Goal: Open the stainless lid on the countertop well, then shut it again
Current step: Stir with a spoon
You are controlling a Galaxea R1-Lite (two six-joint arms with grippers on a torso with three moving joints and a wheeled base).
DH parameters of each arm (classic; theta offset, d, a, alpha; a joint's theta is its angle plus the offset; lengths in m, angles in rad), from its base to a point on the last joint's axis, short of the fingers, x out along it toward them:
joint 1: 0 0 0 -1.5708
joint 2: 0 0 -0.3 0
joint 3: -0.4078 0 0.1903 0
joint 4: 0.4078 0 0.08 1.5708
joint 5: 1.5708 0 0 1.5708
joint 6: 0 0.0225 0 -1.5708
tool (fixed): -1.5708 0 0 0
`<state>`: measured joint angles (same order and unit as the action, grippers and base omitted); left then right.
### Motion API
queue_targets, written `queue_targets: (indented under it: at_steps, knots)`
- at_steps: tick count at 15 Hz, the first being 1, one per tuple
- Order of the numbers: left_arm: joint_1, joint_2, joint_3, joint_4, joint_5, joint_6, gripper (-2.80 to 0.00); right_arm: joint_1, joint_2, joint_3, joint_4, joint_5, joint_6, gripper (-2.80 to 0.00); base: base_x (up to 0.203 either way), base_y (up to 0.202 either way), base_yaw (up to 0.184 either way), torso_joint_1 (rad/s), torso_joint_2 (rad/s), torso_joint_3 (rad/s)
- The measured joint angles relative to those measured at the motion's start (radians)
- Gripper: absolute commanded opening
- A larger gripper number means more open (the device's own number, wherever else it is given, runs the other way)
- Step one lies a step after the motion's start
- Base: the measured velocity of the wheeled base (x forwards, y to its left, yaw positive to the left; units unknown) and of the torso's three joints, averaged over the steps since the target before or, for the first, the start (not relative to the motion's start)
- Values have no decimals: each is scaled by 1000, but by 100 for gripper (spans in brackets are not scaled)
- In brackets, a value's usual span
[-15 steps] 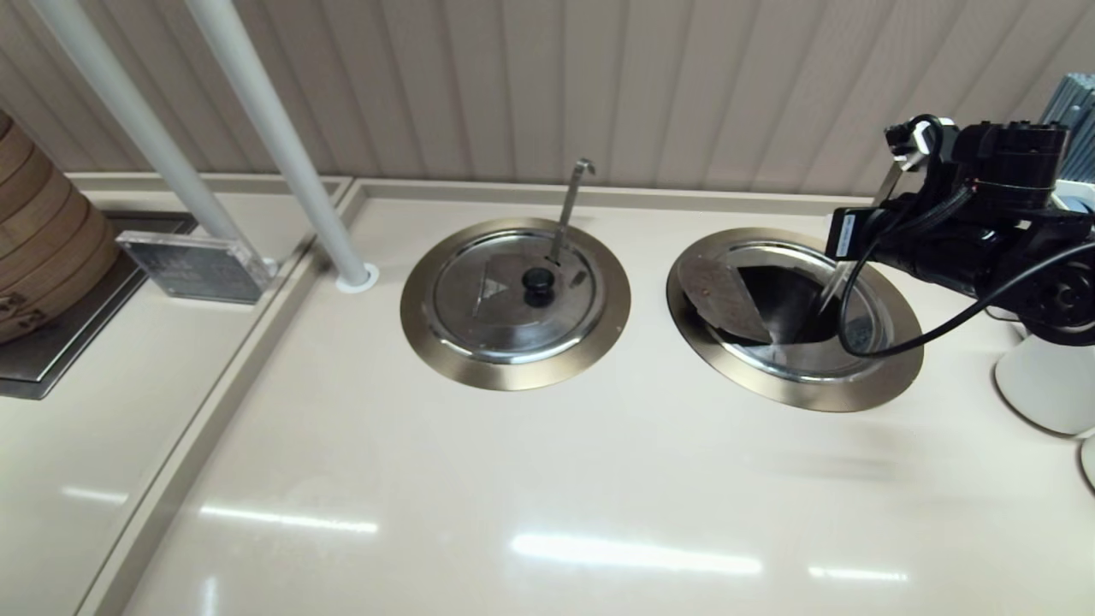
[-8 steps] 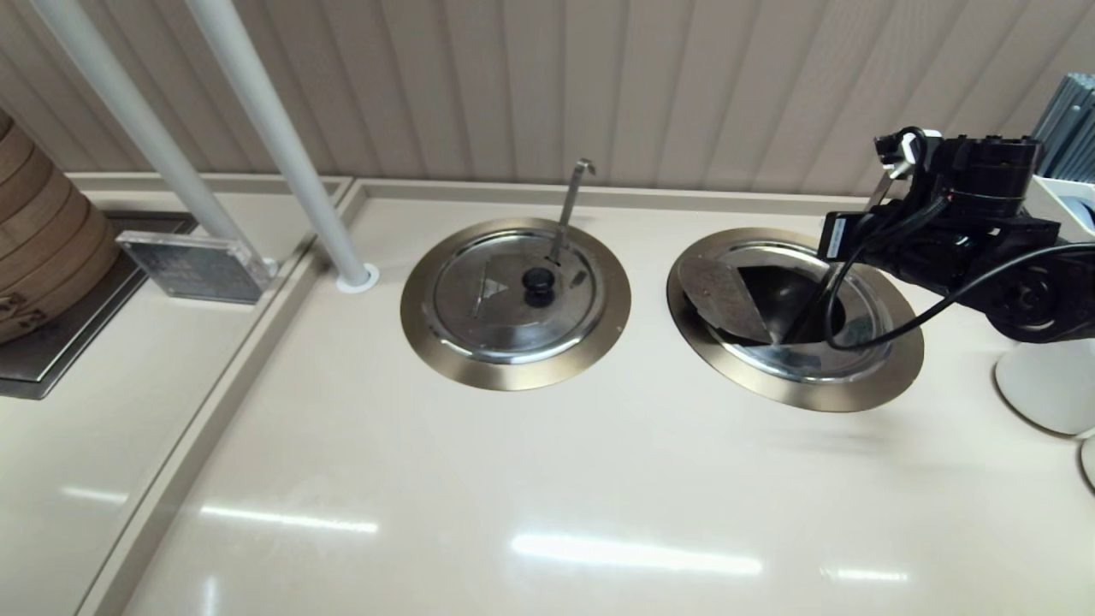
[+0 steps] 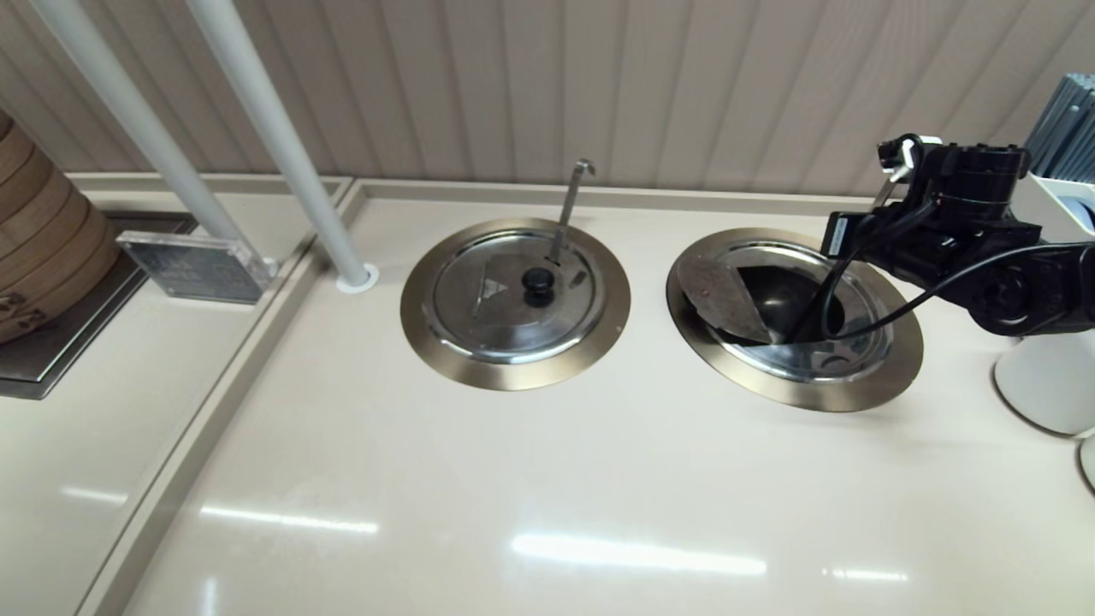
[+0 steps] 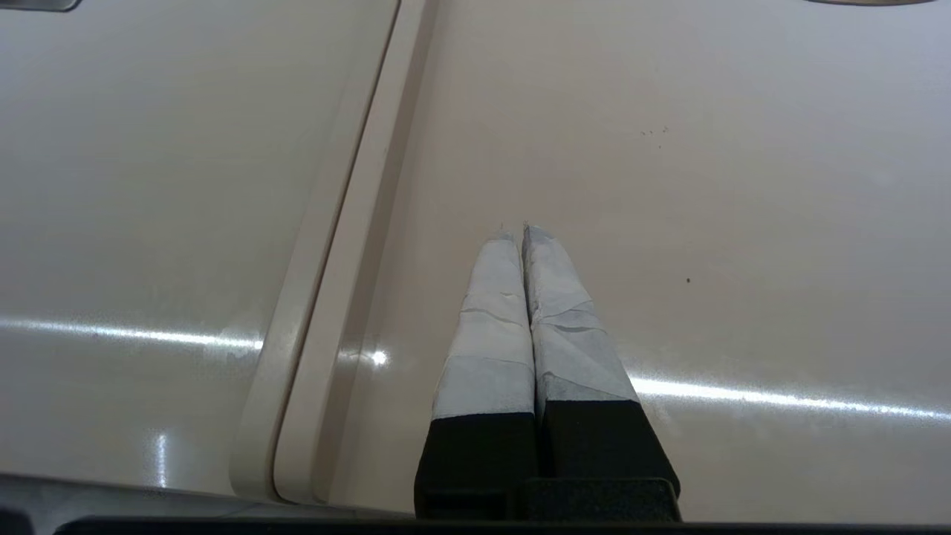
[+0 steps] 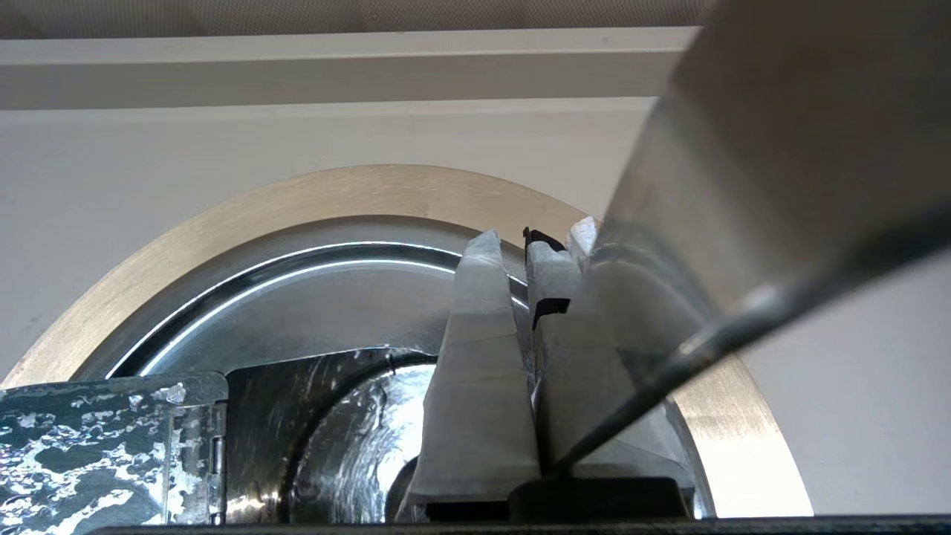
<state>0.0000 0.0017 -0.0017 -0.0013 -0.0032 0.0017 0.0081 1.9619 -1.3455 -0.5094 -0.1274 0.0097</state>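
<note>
The countertop well (image 3: pixel 898 368), with its bronze ring, sits at the right. Its stainless lid (image 3: pixel 719 295) is folded open: the hinged flap stands tilted at the left with its stained underside (image 5: pixel 104 446) showing, and the dark opening (image 3: pixel 783 299) is bare. The knob is hidden. My right arm (image 3: pixel 932 248) reaches low over the well beside the flat ladle handle (image 5: pixel 743 148). The right gripper (image 5: pixel 531 245) is shut above the inner rim, with nothing clearly between its fingers. The left gripper (image 4: pixel 513 232) is shut over bare counter and is out of the head view.
The twin well (image 3: pixel 513 368) to the left is closed, with a black knob (image 3: pixel 537 287) and a hook-tipped ladle handle (image 3: pixel 571 201). Two white poles (image 3: pixel 282 145) rise at back left beside a bamboo steamer (image 3: pixel 43 248). A white container (image 3: pixel 1039 385) stands at the right.
My right arm has sunk lower and shifted slightly left over the well, covering the lower ladle handle. The lid flap has stayed tilted open.
</note>
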Motion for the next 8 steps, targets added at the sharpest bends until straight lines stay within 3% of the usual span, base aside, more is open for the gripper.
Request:
queue_targets:
  at_steps: [2, 3, 8]
  knots:
    - [0, 0, 0, 0, 0, 0, -280, 0, 2, 0, 0, 0, 0, -280, 0, 0, 0, 0, 0, 0]
    - [0, 0, 0, 0, 0, 0, -280, -1, 2, 3, -2, 0, -1, 0, 0, 0, 0, 0, 0, 0]
    - [0, 0, 0, 0, 0, 0, -280, 0, 1, 4, -2, 0, 0, 0, 0, 0, 0, 0, 0, 0]
